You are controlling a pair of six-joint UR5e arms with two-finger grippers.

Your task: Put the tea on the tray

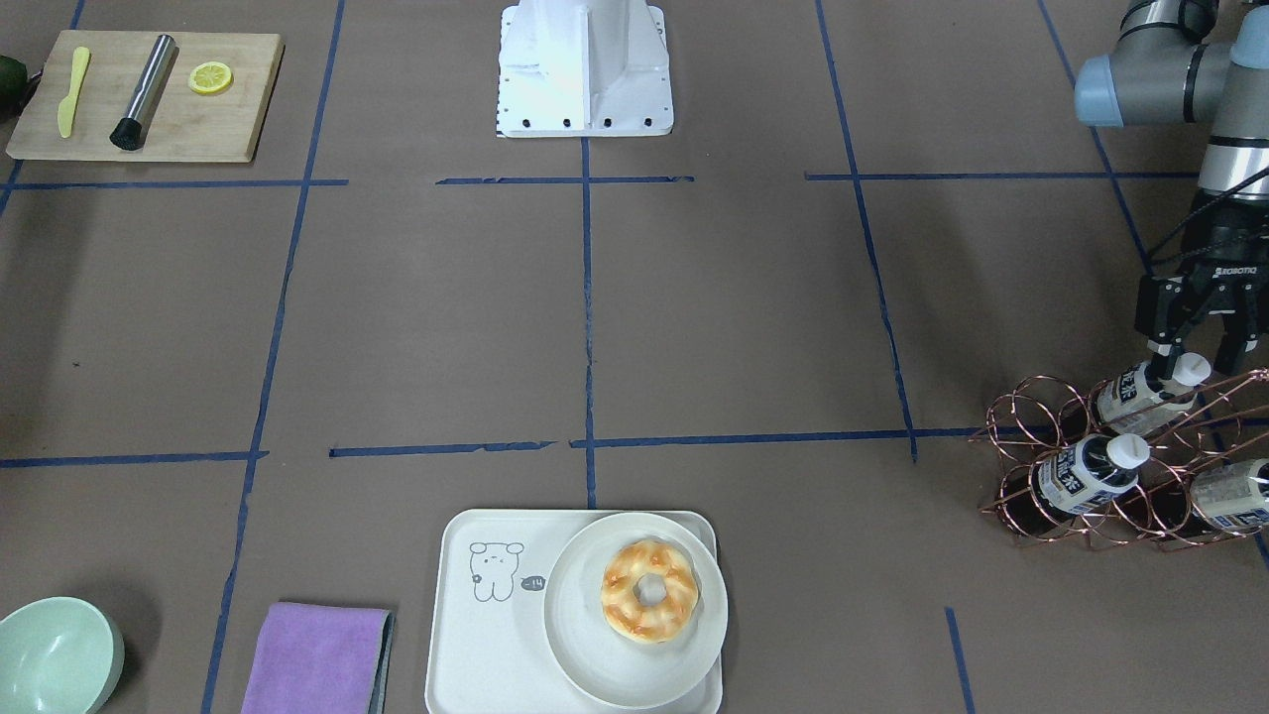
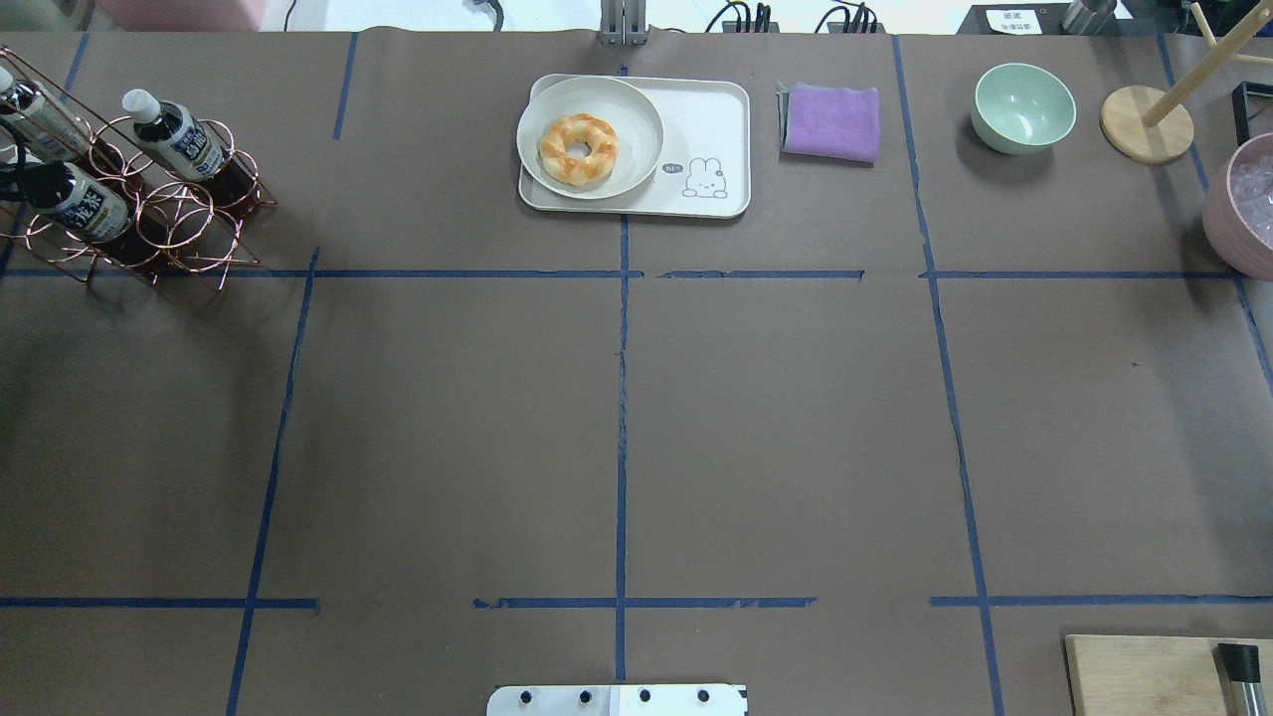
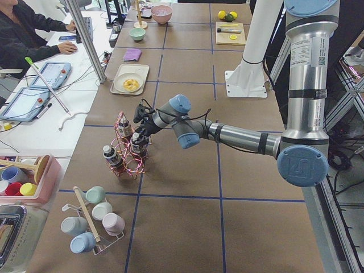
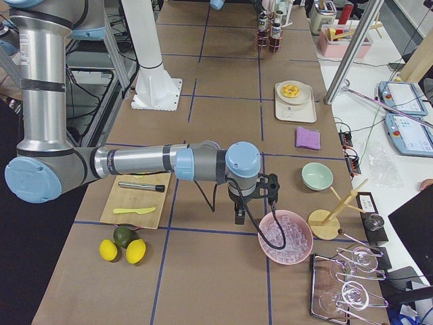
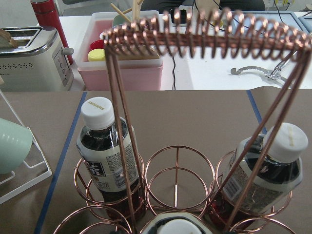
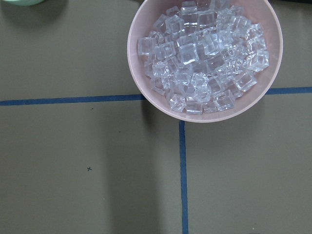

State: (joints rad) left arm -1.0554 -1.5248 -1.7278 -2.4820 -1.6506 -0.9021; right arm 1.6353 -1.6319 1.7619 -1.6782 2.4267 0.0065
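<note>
Three tea bottles stand in a copper wire rack [image 1: 1091, 496] at the table's left end. The nearest tea bottle [image 1: 1140, 394] has its white cap between the fingers of my left gripper [image 1: 1197, 355]. That gripper is partly open and is closing on the cap. The cap shows at the bottom edge of the left wrist view [image 5: 175, 227], with two other bottles [image 5: 105, 156] beyond it. The cream tray [image 1: 476, 645] with the drawn bear is at the far middle [image 2: 711, 129]. My right gripper [image 4: 254, 198] hangs near the pink ice bowl; it is open.
A round plate [image 1: 585, 645] with a donut [image 1: 649, 590] covers half the tray. A purple cloth [image 1: 317, 659] and a green bowl [image 1: 55, 659] lie beside it. A pink ice bowl [image 6: 204, 58] and a cutting board [image 1: 149, 94] are on the right side.
</note>
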